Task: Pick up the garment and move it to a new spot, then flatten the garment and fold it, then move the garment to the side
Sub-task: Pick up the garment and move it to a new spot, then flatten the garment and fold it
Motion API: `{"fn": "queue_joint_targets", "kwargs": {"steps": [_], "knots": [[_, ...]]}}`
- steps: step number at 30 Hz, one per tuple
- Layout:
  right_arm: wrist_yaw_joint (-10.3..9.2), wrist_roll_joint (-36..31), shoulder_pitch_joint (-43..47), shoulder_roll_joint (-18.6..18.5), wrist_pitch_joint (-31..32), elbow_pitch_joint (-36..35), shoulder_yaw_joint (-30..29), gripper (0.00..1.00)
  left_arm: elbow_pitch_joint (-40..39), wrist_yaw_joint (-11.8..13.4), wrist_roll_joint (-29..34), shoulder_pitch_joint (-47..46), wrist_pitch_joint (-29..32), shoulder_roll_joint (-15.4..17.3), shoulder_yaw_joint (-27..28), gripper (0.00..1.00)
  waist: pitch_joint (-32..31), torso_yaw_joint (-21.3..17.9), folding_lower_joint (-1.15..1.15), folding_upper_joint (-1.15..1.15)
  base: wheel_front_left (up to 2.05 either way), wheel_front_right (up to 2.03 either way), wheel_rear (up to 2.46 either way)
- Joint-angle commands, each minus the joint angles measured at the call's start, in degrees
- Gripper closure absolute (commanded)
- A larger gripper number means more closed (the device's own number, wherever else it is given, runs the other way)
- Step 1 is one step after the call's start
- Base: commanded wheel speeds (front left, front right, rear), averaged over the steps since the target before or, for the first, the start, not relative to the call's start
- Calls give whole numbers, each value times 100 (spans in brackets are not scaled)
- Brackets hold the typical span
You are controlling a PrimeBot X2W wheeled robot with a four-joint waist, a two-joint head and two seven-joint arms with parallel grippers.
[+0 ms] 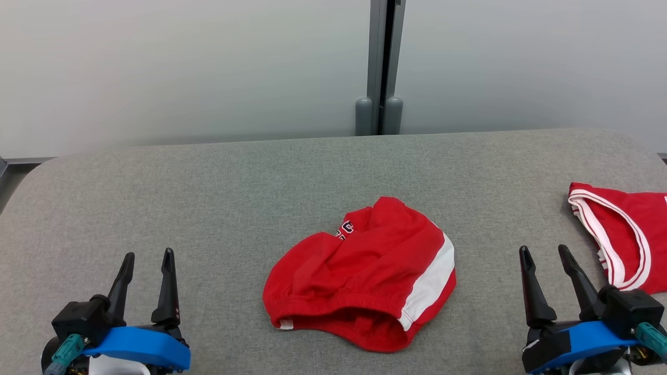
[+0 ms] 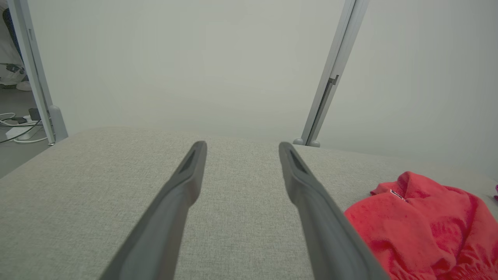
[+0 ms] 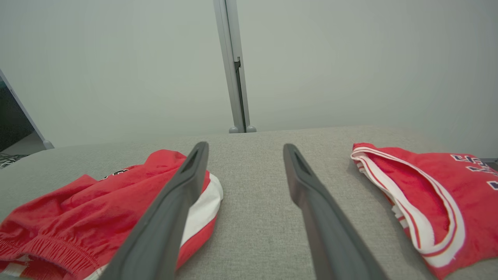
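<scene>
The garment, red shorts with a white side stripe and an elastic waistband, lies crumpled in a heap at the middle of the grey padded table. It also appears at the lower right of the left wrist view as the garment and at the lower left of the right wrist view as the garment. My left gripper stands open near the front left, well apart from the heap. At the front right my right gripper is open too, with nothing between its fingers.
A second red piece of clothing with white trim lies flat at the table's right edge, close to my right gripper; it shows again as a red jersey with lettering. A grey partition post stands behind the table.
</scene>
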Motion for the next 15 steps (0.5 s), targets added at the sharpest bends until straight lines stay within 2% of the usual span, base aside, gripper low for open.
{"fn": "queue_joint_targets", "kwargs": {"steps": [1, 15], "knots": [[0, 56, -29, 2, -17, -28, 11, 0, 28, -24, 38, -3, -25, -7, 0, 0, 3, 9, 0, 0, 0, 0, 0], [0, 33, -98, 2, 2, -34, 37, 0, -11, -54, 161, -103, -26, 50, -53, 0, 63, -16, 0, 0, 0, 0, 0]]}}
